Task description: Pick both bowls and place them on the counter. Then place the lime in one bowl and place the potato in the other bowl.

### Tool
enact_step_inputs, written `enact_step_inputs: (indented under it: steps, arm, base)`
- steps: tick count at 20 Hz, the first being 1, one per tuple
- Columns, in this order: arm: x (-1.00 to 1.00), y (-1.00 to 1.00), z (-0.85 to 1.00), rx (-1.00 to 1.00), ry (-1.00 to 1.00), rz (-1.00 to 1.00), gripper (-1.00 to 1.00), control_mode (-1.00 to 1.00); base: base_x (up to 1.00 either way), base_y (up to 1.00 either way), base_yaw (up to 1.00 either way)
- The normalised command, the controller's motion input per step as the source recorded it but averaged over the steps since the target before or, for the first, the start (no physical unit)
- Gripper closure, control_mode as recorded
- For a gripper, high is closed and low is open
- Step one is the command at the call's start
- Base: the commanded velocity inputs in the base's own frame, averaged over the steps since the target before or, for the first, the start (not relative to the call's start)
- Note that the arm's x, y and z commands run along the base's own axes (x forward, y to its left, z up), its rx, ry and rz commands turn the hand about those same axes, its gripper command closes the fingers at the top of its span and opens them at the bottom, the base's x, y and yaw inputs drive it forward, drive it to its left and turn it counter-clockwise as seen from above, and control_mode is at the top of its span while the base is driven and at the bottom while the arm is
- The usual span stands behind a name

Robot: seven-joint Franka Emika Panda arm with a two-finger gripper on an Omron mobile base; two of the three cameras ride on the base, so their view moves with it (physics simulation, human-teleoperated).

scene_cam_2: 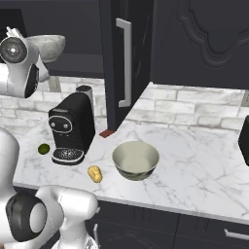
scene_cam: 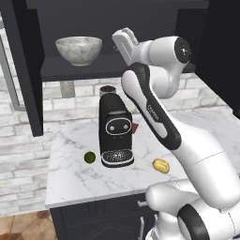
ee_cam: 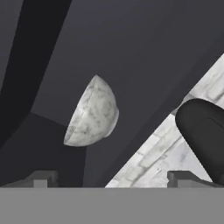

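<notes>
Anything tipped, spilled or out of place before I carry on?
Nothing stands out. The marbled bowl sits upright on the dark shelf, the olive-beige bowl upright on the counter, lime and potato beside the coffee machine.

Arm (scene_cam: pixel 154 112) rises from the near right, elbow bent high, forearm reaching up and far toward the left. Wrist (scene_cam: pixel 176 51) held at the top of the reach, hand (scene_cam: pixel 125 44) angled leftward. Gripper (ee_cam: pixel 111 178) jaws spread wide, fingertips (ee_cam: pixel 41 178) apart, nothing between them.
</notes>
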Motion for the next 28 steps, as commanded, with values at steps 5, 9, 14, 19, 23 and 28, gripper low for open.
enact_step_inputs:
  steps: [5,9,14,19,23,28]
  arm:
    - [0.5,0.18,0.03,0.09,0.02,0.05,-1.0,-1.0]
    - [0.44,0.06,0.13,0.07,0.08,0.06,-1.0,-1.0]
    - [0.4,0.11,0.09,0.02,0.09,0.04,-1.0,-1.0]
    - [0.27,0.2,0.0,0.0,0.09,0.0,-1.0,-1.0]
    - [0.22,0.29,0.0,0.0,0.06,0.0,-1.0,-1.0]
    - [0.27,0.22,0.0,0.0,0.03,0.0,-1.0,-1.0]
  base:
    - [0.0,0.0,0.0]
    - [0.0,0.0,0.0]
    - [0.0,0.0,0.0]
    - [0.0,0.0,0.0]
    - [0.0,0.0,0.0]
    - [0.0,0.0,0.0]
